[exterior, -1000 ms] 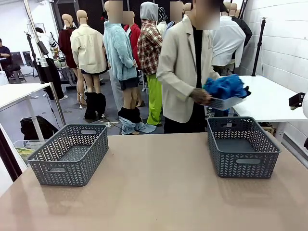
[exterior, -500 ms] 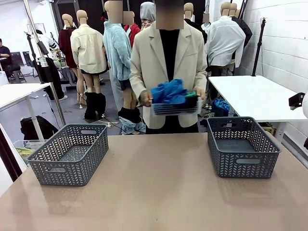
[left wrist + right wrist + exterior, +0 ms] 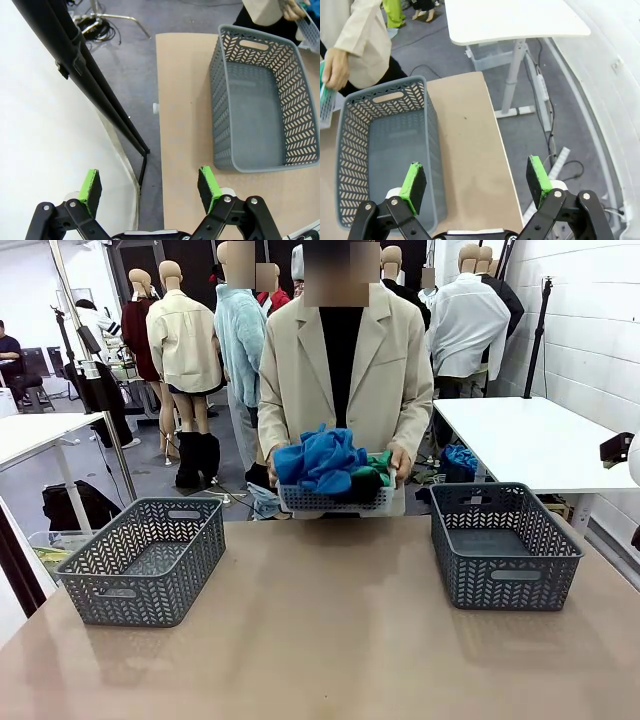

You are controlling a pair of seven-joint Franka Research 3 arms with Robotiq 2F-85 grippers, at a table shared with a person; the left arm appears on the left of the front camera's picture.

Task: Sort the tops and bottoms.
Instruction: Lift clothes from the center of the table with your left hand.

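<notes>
A person in a beige jacket stands at the table's far edge, holding a small pale basket in both hands. Bright blue tops are heaped in it, with a bit of green bottoms and something black showing at its right side. My left gripper hangs open over the table's left edge, beside an empty grey basket. My right gripper is open too, above the table's right edge next to the other empty grey basket.
Two grey lattice baskets stand on the tan table, one at the left and one at the right. A white table stands behind on the right. A black stand leg runs beside the table's left edge.
The person has turned from the white table to face me and brought the small basket of clothes lower, to the far edge of my table. Both grippers stay still.
</notes>
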